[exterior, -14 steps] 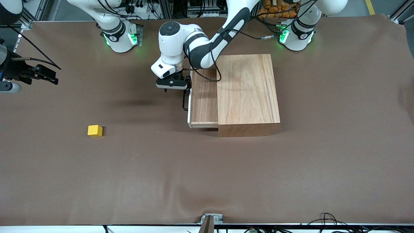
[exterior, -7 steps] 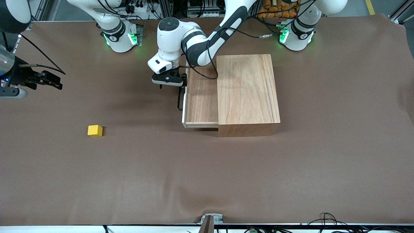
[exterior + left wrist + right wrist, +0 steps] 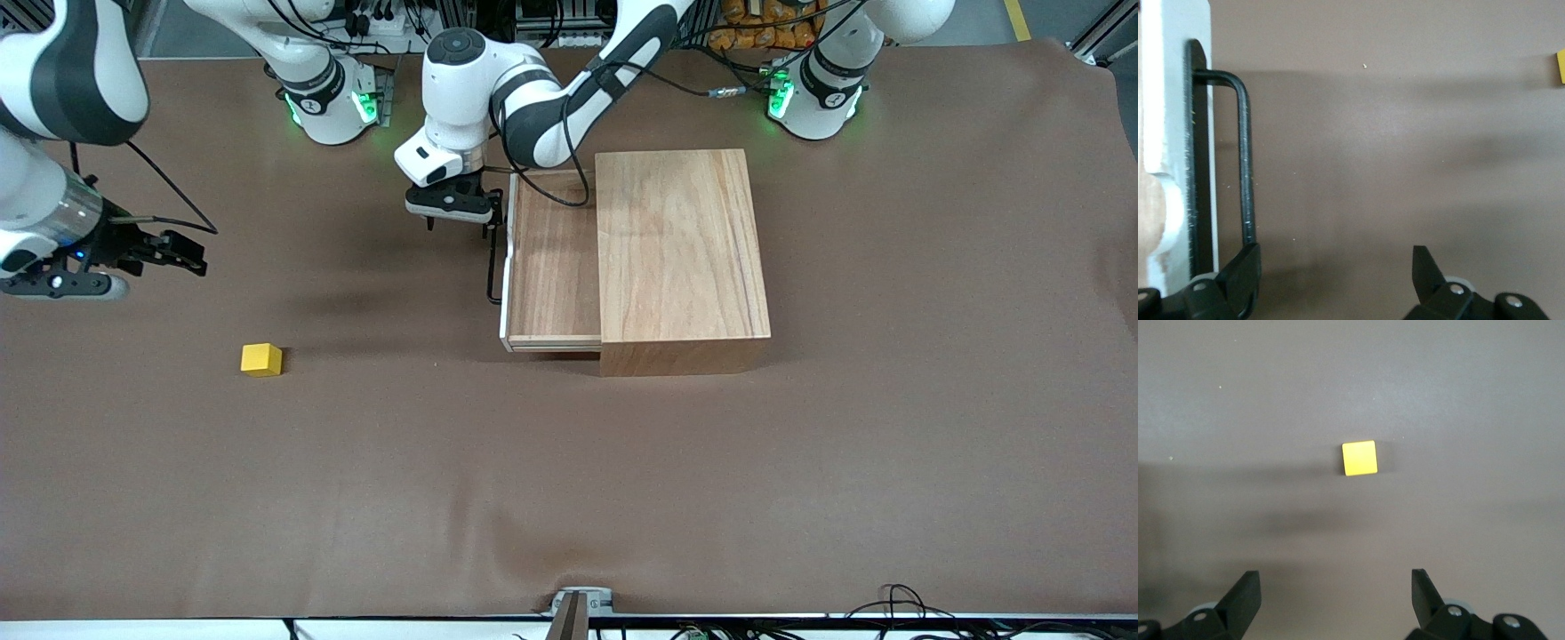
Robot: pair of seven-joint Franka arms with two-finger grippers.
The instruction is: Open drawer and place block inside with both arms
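Front view: block sits on the table, nearer the camera than the right claw; the right arm is closer. Drawer part open.

Left wrist: left claw wide, beside the handle, holding nothing.

Right wrist: right claw wide, empty; block ahead, centred between the fingers.

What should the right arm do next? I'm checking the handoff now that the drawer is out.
Probably lower the open right pincer onto the block, which lies bare on the table ahead of its fingers. The drawer already stands pulled out, and the open left pincer is beside the handle.
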